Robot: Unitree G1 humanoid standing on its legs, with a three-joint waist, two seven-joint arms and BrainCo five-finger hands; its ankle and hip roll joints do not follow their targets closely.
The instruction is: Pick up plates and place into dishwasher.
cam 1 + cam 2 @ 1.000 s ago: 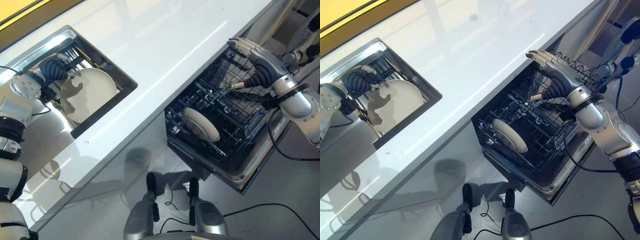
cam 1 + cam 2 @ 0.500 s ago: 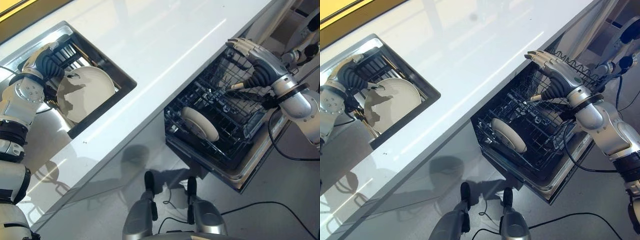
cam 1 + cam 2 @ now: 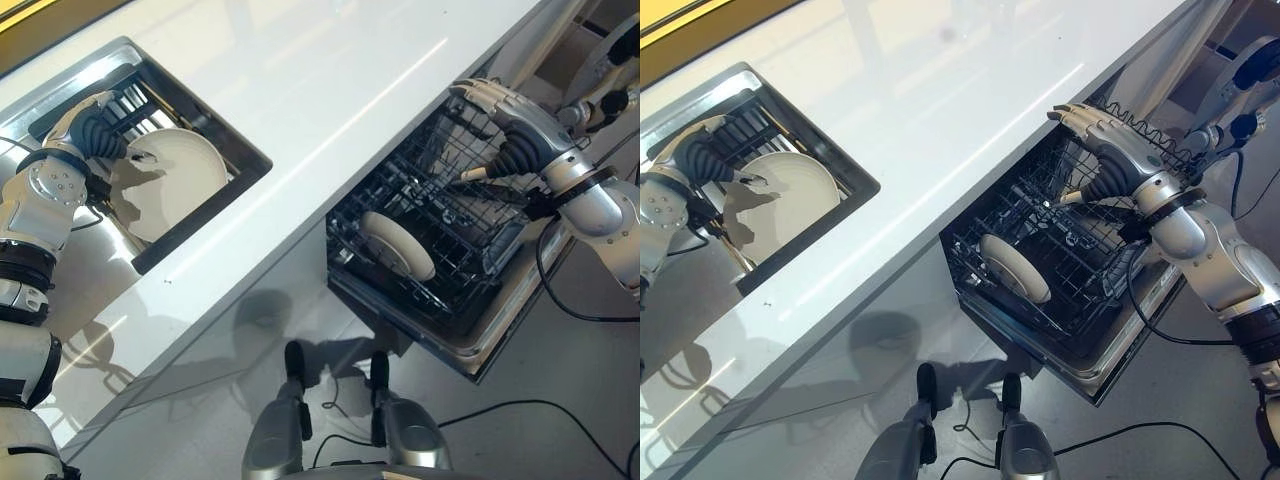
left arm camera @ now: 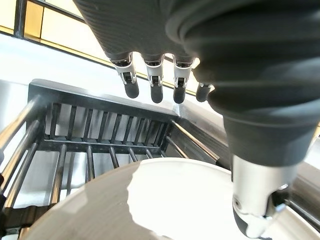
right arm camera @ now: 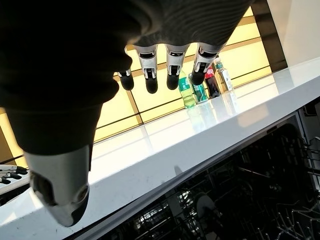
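The robot's left hand [image 3: 97, 128] hovers with straight, relaxed fingers [image 4: 152, 75] over a round white ceramic plate [image 3: 170, 180] that lies in the steel-rimmed sink [image 3: 60, 80] sunk into the glossy white countertop [image 3: 330, 90], beside a dark slatted rack [image 4: 100, 135], and it grips nothing. The right hand [image 3: 1108, 140] hangs open and empty above the far side of the black wire dishwasher rack [image 3: 1070, 250], which is pulled out below the counter edge. A second round white plate [image 3: 1014, 267] stands tilted on edge between the tines near the rack's front; green and dark bottles [image 5: 200, 85] stand far off on the countertop
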